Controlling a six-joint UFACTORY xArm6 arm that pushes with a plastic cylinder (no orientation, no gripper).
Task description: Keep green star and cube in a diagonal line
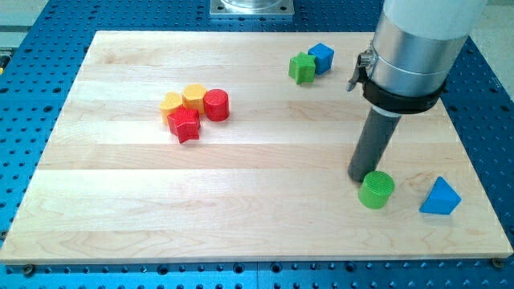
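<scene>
Sitting near the view's top, right of centre, the green star and the blue cube touch each other, cube up and to the right of the star, so you see the pair already slanting across the board.

Look well below them, toward the view's lower right, and you find my tip. It ends a straight dark rod hanging from the arm's wide silver cuff, and it has no fingers to open or close: nothing is held, it only rests at table height. My tip stands just at the upper-left edge of the green cylinder; you cannot tell whether the two touch, since the cylinder hides the rod's very end on that side. Right of the cylinder, near but apart, lies the blue triangle, close to the board's right edge.

Turn to the view's left half and you see a tight cluster, well apart from everything else: a yellow block at the top, an orange block to its left, the red cylinder to its right, and the red star below, all pressed together.

Around the board you see the blue perforated table.
</scene>
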